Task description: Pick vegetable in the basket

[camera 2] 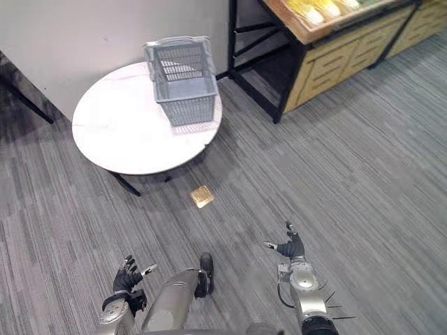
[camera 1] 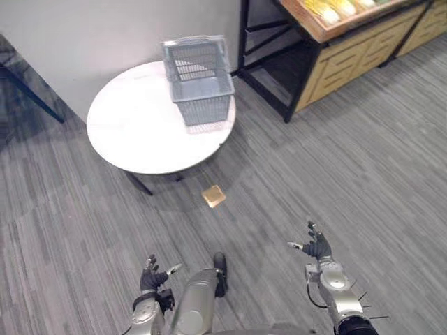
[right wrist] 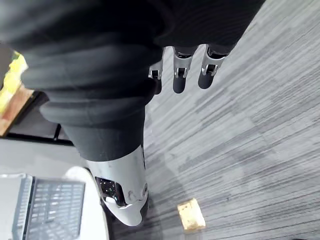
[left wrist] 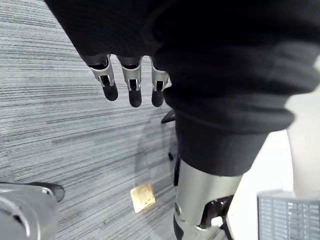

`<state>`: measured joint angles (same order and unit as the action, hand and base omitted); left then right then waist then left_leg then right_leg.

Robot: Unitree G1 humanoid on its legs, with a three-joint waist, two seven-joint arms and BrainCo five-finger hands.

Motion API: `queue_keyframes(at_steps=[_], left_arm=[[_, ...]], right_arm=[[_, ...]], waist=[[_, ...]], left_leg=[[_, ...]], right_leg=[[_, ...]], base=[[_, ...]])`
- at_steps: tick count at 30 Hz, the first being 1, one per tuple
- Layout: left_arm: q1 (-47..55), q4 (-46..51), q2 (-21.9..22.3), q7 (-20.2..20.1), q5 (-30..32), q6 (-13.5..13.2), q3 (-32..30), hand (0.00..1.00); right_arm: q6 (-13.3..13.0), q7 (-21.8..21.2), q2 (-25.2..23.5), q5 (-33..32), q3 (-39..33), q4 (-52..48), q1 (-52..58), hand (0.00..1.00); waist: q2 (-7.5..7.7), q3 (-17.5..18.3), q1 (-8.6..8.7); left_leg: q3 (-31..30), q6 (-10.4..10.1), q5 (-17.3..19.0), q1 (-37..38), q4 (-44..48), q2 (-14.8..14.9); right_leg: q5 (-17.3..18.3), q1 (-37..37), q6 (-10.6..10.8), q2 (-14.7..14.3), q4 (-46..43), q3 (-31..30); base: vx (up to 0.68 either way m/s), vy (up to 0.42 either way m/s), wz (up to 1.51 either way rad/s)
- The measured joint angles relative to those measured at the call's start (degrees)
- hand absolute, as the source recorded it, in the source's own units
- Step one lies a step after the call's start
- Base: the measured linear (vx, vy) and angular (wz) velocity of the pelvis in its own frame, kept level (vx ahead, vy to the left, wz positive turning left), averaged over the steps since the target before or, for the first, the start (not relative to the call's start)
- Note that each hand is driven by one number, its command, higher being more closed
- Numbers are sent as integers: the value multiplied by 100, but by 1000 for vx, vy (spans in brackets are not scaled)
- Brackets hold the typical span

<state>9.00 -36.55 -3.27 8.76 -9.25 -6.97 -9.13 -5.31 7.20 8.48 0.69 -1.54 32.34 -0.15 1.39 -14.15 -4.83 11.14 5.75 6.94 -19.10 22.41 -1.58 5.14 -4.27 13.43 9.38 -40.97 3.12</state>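
I see a round white worktop (camera 1: 133, 129) by the wall, with a grey mesh basket (camera 1: 199, 84) standing upright near its far edge. I can see nothing inside the basket. The yellow vegetables (camera 1: 328, 10) lie in a wooden stand (camera 1: 356, 49) at the far right, well apart from the basket and from both hands.

My left hand (camera 1: 152, 278) hangs low over the grey floor (camera 1: 363, 160), fingers (left wrist: 134, 90) straight and apart, holding nothing. My right hand (camera 1: 318, 248) is also low over the floor, fingers (right wrist: 180, 75) loosely spread, likewise empty. A small tan block (camera 1: 214, 196) lies on the floor between the hands and the worktop.

As I judge it, the task has not begun. No vegetable is picked and none is in the basket. Reaching the stand, taking a vegetable, carrying it to the worktop and dropping it in are all left.
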Motion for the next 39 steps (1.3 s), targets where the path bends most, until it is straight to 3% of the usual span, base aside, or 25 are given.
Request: queue_keyframes(at_steps=[1,2,3,4,6,7,9,11,12,13,14,15,16,18,19,22,23,24,25,26,27,30,33,35,39], left_arm=[[17,-1,-48,2,0,21,10,0],[120,4,-64,7,0,23,41,0],[166,4,-100,3,1,18,88,0],[189,7,-148,0,2,7,167,0],[92,-6,-171,-4,9,9,233,0],[27,-9,-176,-4,18,7,288,0],[-60,-16,-190,-1,45,4,367,0],[68,-24,-271,-12,88,3,407,0],[65,-73,-242,-26,106,1,414,0],[38,-213,-163,-42,112,0,407,0],[46,-235,-142,-48,114,0,401,0],[51,-236,-98,-58,115,1,378,0],[118,-224,-55,-93,124,4,351,0],[174,-225,-12,-111,152,12,335,0],[187,-221,20,-116,155,11,368,0],[74,-210,63,-124,194,3,459,0],[54,-211,76,-124,259,-1,465,0],[53,-213,79,-124,273,-2,476,0],[54,-213,105,-126,279,-7,539,0],[64,-214,126,-124,280,-13,584,0],[72,-228,84,-132,294,-29,647,0],[142,-236,-27,-142,379,-40,651,0],[224,-235,-199,-156,476,-68,690,0],[249,-235,-327,-152,477,-81,711,0],[245,-231,-423,-124,475,-114,751,0]], right_arm=[[9,-7,-11,21,89,2,-4,0],[-8,-24,-23,74,329,-11,-7,0],[-46,-45,-24,107,447,-32,0,0],[-52,-97,-27,117,488,-162,25,0],[-67,-113,-31,118,474,-371,0,0],[-67,-113,-21,118,468,-449,2,0],[-56,-117,-25,118,448,-457,-2,0],[-52,-123,-95,119,456,-460,81,0],[-44,-123,-51,119,419,-455,122,0],[-29,-125,35,120,398,-454,133,0],[-32,-125,45,121,402,-491,186,0],[-22,-122,37,121,438,-639,197,0],[-19,-120,-29,119,496,-890,254,0],[-26,-111,-173,119,490,-1105,288,0],[-64,-98,-238,142,479,-1262,266,0],[-114,-70,-202,303,468,-1602,153,0],[-116,-50,-177,427,443,-1647,52,0],[-115,-27,-152,481,443,-1685,41,0],[-116,32,-4,576,446,-1845,74,0],[-115,37,114,626,449,-1906,64,0],[-116,39,271,811,482,-1998,13,0],[-160,68,378,1263,616,-2048,-238,0],[-216,199,544,1855,945,-1992,-789,0],[-223,358,587,2203,1079,-1771,-1201,0],[-179,539,712,2579,1314,-981,-2009,0]], waist=[[4,-6,57],[-79,-24,88],[-174,16,101],[-178,89,180],[-234,65,283],[-173,98,339],[-80,99,377],[147,231,431],[98,277,498],[-156,350,473],[-220,363,470],[-340,348,474],[-389,337,386],[-354,315,349],[-278,297,326],[-228,299,232],[-239,296,233],[-258,292,240],[-396,287,262],[-521,294,265],[-567,282,252],[-413,289,243],[-414,288,218],[-409,286,75],[-371,258,-33]], left_leg=[[-155,40,182,394,-30,-138],[-337,160,447,1340,-339,-195],[-440,165,488,1768,-604,-179],[-616,171,529,2007,-764,-175],[-954,139,634,2379,-917,-180],[-1092,115,652,2520,-1004,-180],[-1409,-189,831,2966,-1190,-219],[-1644,-455,1105,3246,-1052,-352],[-1818,-476,1269,3310,-830,-301],[-1918,-557,1312,3169,-319,-47],[-1904,-637,1267,3006,115,38],[-1766,-1053,996,2497,1326,211],[-1534,-1301,589,2022,2485,544],[-1079,-1221,644,1664,3342,934],[-748,-1067,740,1467,3443,1121],[-407,-814,895,1000,2390,1217],[-401,-886,848,941,1285,1203],[-440,-985,740,954,837,1182],[-547,-1152,192,985,58,1174],[-633,-1174,-263,984,-191,1214],[-635,-1139,-207,1134,-468,1157],[-609,-980,-416,1417,-1139,858],[-604,-850,-523,1451,-1427,638],[-623,-770,-587,1430,-1553,532],[-699,-665,-812,1342,-1852,357]], right_leg=[[12,441,-103,-10,-1223,-129],[443,950,-798,-47,-1920,146],[667,1325,-978,-78,-1710,475],[805,1689,-1088,-127,-1242,749],[832,2249,-1035,-351,-95,837],[658,2374,-991,-477,807,737],[-322,2361,-934,-723,3031,318],[-750,2361,-1144,-702,3255,8],[-1386,2355,-1350,-713,2934,-58],[-1170,2331,-1466,-871,2681,171],[-1072,2235,-1525,-940,2725,253],[-993,1901,-1651,-1123,2952,408],[-940,1460,-1763,-1329,3280,425],[-857,908,-1876,-1466,3541,448],[-812,574,-1929,-1466,3715,397],[-809,287,-1935,-1350,3973,218],[-767,223,-1865,-1272,4025,155],[-723,196,-1796,-1244,4028,139],[-645,124,-1680,-1270,4028,136],[-611,87,-1634,-1327,4027,128],[-533,31,-1521,-1276,4003,112],[-394,85,-1315,-970,3886,112],[-322,208,-1192,-763,3809,127],[-322,273,-1138,-671,3819,138],[-327,455,-1046,-527,3834,229]], base=[[918,289,87],[915,223,70],[874,158,74],[539,44,69],[609,-30,82],[783,-84,108],[697,-128,93],[580,-193,98],[786,-303,119],[649,-254,79],[727,-290,59],[578,-216,29],[551,-198,15],[496,-156,-7],[516,-147,-17],[310,-31,-34],[245,53,-34],[250,100,-24],[130,101,-9],[160,216,-1],[117,199,4],[72,133,17],[44,134,13],[33,94,8],[37,67,18]])
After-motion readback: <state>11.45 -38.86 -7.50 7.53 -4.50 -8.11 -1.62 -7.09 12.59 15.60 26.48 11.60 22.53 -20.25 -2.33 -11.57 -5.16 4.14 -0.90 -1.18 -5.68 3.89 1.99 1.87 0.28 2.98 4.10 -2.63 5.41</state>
